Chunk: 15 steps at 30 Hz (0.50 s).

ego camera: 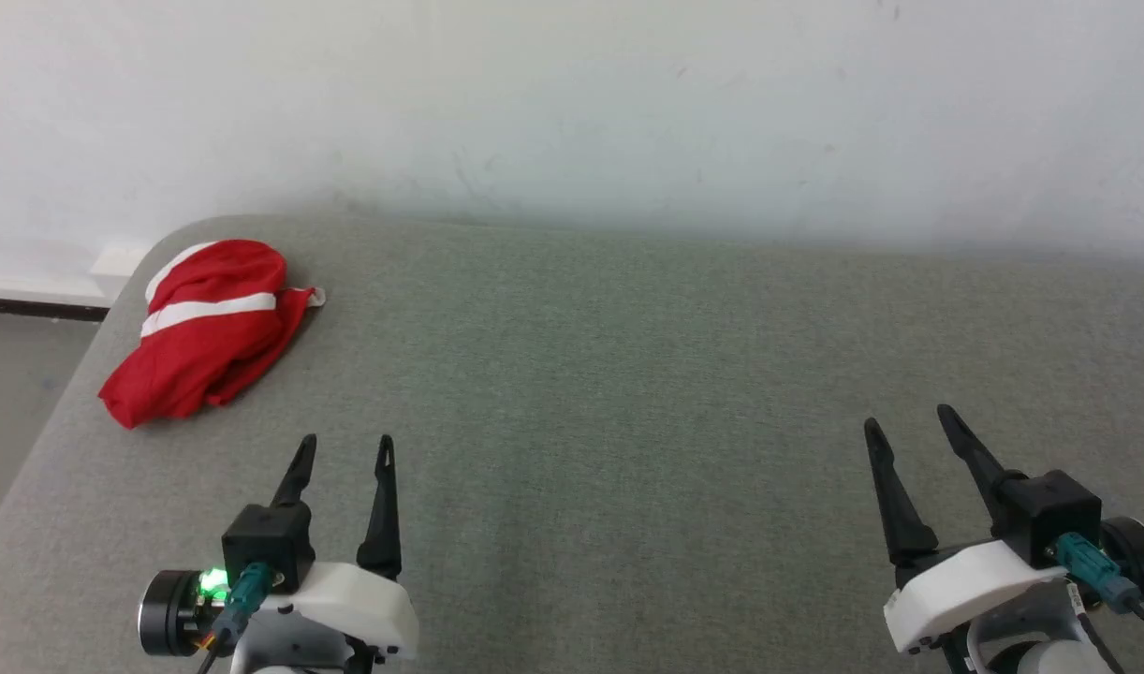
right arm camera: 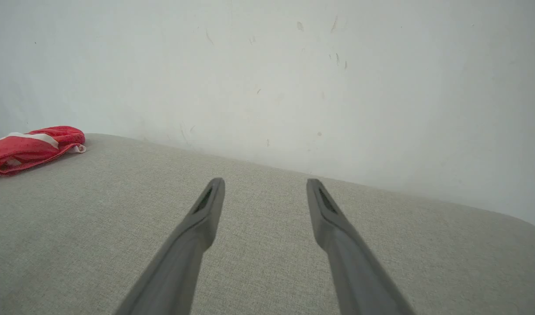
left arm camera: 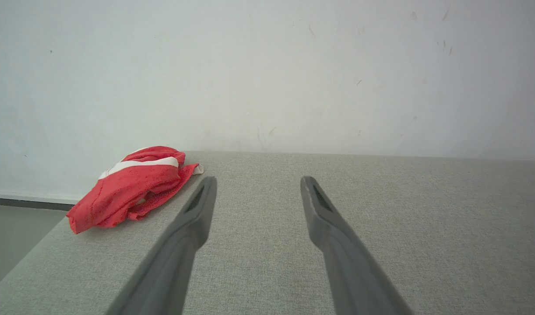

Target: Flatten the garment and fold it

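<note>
In the head view, the shorts point(ego camera: 207, 328) are lying in a crumpled red heap at the far left corner of the pad point(ego camera: 628, 374), close to its rounded edge. The pad is showing a flat grey-green woven cloth. A pale, scuffed wall point(ego camera: 572, 94) is rising behind it, and a strip of floor point(ego camera: 15, 393) with a dark skirting line point(ego camera: 29, 307) is showing past the left edge. The left gripper point(ego camera: 346, 440) is sitting at the near left, its thin dark fingers spread apart and gripping nothing; bare cloth is lying between it and the shorts. The right gripper point(ego camera: 908, 417) is sitting at the near right, well apart from the shorts, with its fingers likewise spread and empty. A green light point(ego camera: 213, 582) is glowing on the left wrist. The bottom edge is cutting off both arms.

In the left wrist view, the left gripper point(left arm camera: 258, 179) is pointing toward the wall, with the shorts point(left arm camera: 131, 188) lying left of its fingertips. A white stripe is crossing the thin, dimpled red fabric, and folds are hiding the waistband.

In the right wrist view, the right gripper point(right arm camera: 265, 180) is gaping over bare cloth. The shorts point(right arm camera: 31, 148) are showing small at the far left, partly cut off by the picture's edge.
</note>
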Motion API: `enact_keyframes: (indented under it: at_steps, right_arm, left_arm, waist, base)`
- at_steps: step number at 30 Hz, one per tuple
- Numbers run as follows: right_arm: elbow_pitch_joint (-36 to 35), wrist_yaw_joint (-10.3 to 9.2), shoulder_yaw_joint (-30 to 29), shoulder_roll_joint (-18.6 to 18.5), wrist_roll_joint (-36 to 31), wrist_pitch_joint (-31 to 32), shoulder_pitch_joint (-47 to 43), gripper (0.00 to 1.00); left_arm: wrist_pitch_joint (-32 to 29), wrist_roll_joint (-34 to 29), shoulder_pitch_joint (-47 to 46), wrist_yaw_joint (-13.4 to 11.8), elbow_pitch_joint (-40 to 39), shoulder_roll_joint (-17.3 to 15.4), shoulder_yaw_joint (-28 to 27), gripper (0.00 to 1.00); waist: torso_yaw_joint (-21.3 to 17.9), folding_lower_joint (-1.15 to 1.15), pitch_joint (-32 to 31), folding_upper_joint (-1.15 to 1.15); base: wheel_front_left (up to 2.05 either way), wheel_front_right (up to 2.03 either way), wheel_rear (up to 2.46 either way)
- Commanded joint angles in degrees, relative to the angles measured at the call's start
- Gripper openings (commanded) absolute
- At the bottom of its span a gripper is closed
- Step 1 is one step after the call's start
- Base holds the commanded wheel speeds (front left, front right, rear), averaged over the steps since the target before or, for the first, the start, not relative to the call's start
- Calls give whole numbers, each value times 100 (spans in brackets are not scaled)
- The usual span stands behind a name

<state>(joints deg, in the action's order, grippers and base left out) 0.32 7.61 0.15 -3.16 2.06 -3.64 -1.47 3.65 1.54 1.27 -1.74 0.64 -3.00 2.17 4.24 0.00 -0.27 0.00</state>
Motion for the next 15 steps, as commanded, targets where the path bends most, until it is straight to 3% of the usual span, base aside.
enact_keyframes:
  at_steps: [1, 15]
  right_arm:
    - [-36, -3, 7, 9, 40, -62, -48, 100]
    - [-31, -5, 73, 12, 89, -229, -99, 100]
  left_arm:
    - [59, 33, 81, -51, 0, 4, 23, 100]
    - [227, 66, 162, -107, -9, 5, 81, 100]
  waist:
    - [89, 0, -16, 0]
    - [601, 0, -52, 0]
  base:
    - [0, 0, 0]
    - [0, 0, 0]
